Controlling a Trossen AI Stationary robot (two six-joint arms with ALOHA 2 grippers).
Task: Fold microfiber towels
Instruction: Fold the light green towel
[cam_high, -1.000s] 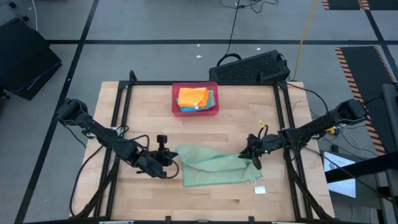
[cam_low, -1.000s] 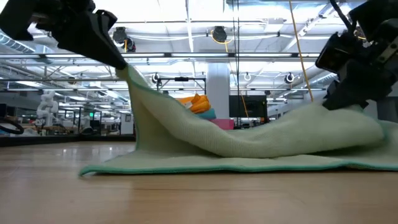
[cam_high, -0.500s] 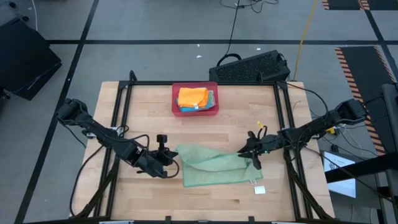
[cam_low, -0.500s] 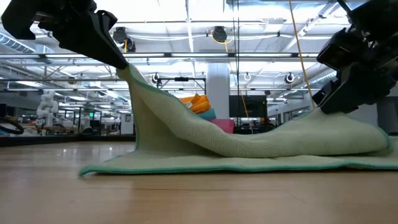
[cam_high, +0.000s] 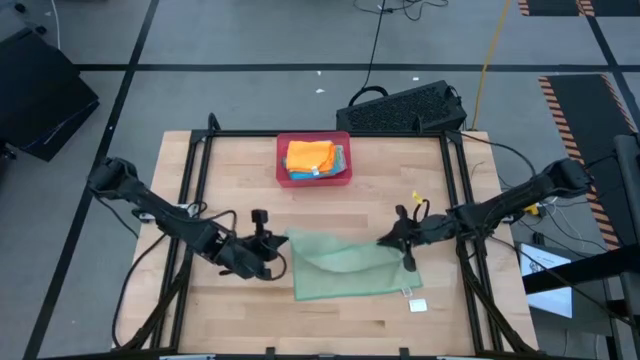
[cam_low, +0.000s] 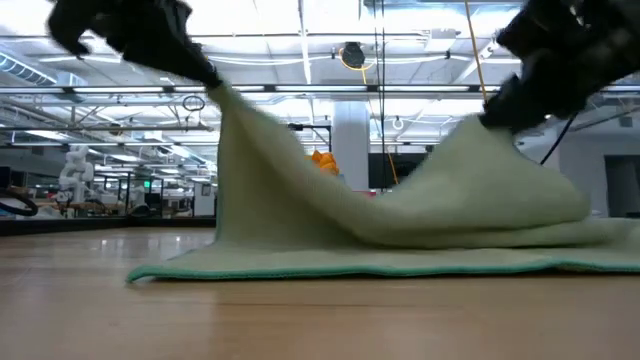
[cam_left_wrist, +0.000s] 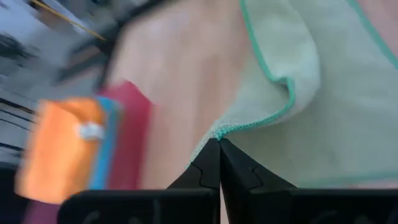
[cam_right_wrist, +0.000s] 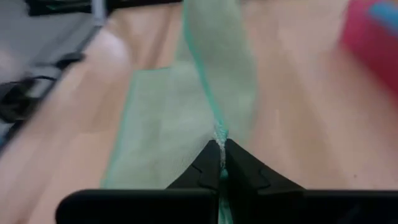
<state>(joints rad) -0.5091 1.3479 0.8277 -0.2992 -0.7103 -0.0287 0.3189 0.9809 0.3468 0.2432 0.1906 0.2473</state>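
Near the table's (cam_high: 200, 170) front edge, the limp, light green towel (cam_high: 350, 272) sags between the left gripper (cam_high: 270, 252) and right gripper (cam_high: 392, 240), each clamped on a hemmed corner, probably the surest hold.

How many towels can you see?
3 for sure: a green towel held up over the table by both robot hands, plus an orange towel over a blue towel in the pink tray. More may be hidden in that pile.
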